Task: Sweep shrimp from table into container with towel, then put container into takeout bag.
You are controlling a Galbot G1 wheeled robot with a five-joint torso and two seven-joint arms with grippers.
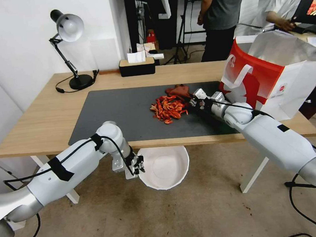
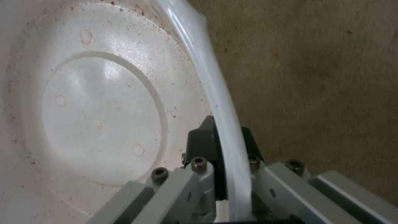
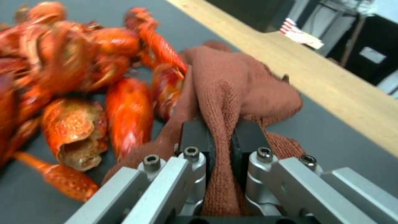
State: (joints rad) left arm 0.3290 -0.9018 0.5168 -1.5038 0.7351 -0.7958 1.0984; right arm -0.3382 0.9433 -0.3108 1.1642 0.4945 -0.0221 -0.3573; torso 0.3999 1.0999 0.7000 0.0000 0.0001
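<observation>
Shrimp (image 1: 168,109) lie in a loose orange-red heap near the middle of the dark grey mat (image 1: 128,113) on your desk (image 1: 43,117). Your right hand (image 1: 194,101) rests on the mat just beside the heap, on its right side, and its fingers (image 3: 195,137) are pressed together on a fold of the rust-red towel (image 1: 178,91). Most of the cloth bunches at the far side of the heap, touching the nearest shrimp pieces; the right wrist view shows it (image 3: 232,90) lying against them.

Your left hand (image 1: 138,165) hangs below the desk's near edge, over the floor (image 1: 137,220). It pinches the rim of the white container (image 1: 165,167), one finger inside the wall and one outside, as the left wrist view shows (image 2: 226,115). The bowl sits tilted, its opening turned up toward the desk edge, roughly under the heap.

The takeout bag (image 1: 272,75) stands open at the right end of the desk, near your right arm, its foil lining showing.
</observation>
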